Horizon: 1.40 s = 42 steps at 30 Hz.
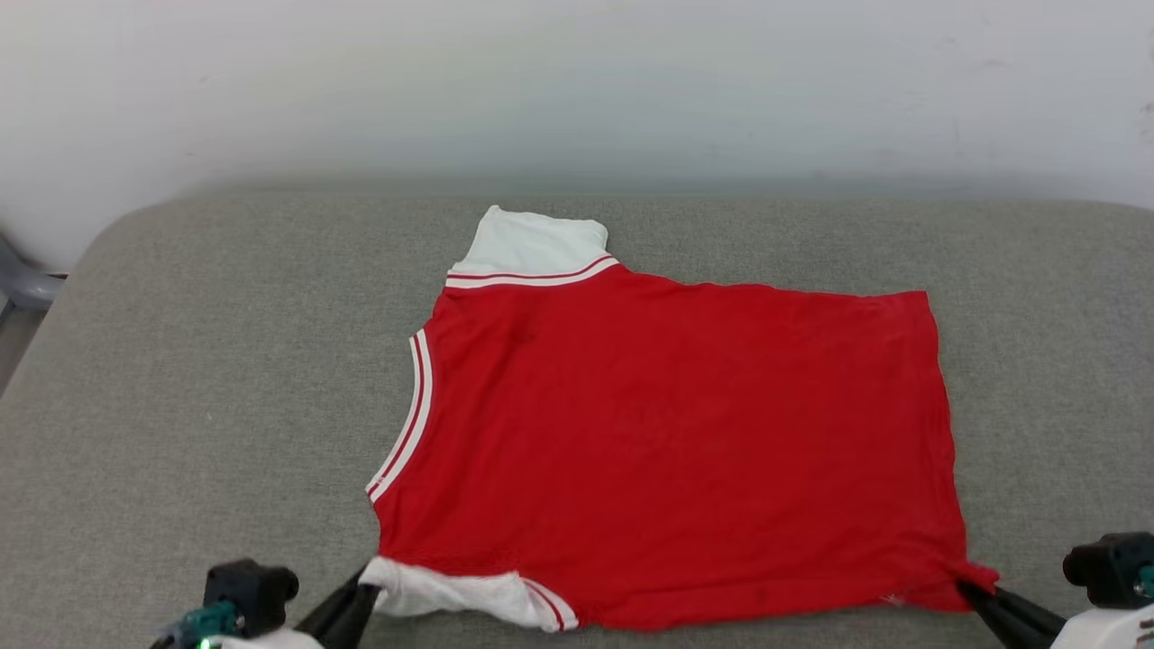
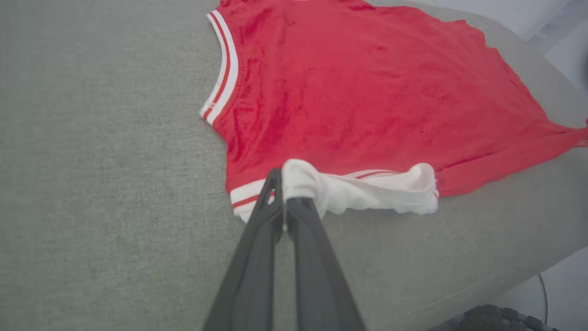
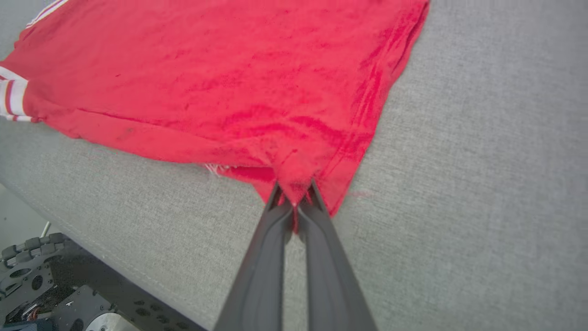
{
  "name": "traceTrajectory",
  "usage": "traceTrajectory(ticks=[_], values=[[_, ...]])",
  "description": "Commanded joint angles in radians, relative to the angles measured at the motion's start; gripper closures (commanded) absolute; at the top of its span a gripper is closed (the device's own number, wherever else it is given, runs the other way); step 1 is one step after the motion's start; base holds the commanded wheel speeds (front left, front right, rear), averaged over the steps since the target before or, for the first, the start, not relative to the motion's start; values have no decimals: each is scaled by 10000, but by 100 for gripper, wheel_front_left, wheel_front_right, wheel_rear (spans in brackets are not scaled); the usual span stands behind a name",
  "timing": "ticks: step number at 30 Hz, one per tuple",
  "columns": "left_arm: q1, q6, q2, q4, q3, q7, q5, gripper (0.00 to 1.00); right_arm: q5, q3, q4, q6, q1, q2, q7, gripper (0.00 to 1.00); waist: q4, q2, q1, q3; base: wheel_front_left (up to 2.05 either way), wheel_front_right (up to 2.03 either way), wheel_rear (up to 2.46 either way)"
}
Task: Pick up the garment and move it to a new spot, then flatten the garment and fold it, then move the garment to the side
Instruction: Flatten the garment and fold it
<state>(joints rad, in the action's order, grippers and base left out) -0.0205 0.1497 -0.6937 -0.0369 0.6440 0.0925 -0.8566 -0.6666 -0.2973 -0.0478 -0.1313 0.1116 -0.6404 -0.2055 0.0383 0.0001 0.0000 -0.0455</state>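
Red soft-fabric T-shirt (image 1: 667, 451), white-sleeved: lying spread across grey fabric cushion (image 1: 225, 361). Left gripper (image 2: 283, 193) pinching white sleeve (image 2: 367, 191), right gripper (image 3: 294, 195) pinching hem corner (image 3: 298, 177), both near cushion's front edge, seemingly tensioning it flat.

light: bright, even | shadows: faint | focus: soft in wrist views

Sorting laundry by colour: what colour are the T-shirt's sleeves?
White sleeve, red-and-white striped trim; head view shows it best.
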Motion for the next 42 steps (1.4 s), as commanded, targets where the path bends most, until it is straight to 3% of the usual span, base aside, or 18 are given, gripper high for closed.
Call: traceTrajectory(ticks=[1, 9, 23, 42], values=[[217, -7, 10, 14, -44, 47, 56, 100, 67, 52, 57, 12, -168, 39, -24, 100, -28, -1, 0, -84, 0, 0, 0], [2424, -733, 298, 1083, -5, -209, 626, 100, -175, 412, 132, 12, -1016, 238, -169, 100, -212, -1, 0, -720, 0, 0, 0], [5584, -1856, 1023, 3967, 305, -237, 1471, 100, -573, -393, -915, 10, -3278, 119, -413, 100, -418, -1, 0, -1918, 0, 0, 0], [6950, -2637, 2166, 7407, 964, 312, 1490, 100, -894, -1773, -2840, 12, -5029, 348, 83, 100, -449, -1, 0, -2784, 0, 0, 0]])
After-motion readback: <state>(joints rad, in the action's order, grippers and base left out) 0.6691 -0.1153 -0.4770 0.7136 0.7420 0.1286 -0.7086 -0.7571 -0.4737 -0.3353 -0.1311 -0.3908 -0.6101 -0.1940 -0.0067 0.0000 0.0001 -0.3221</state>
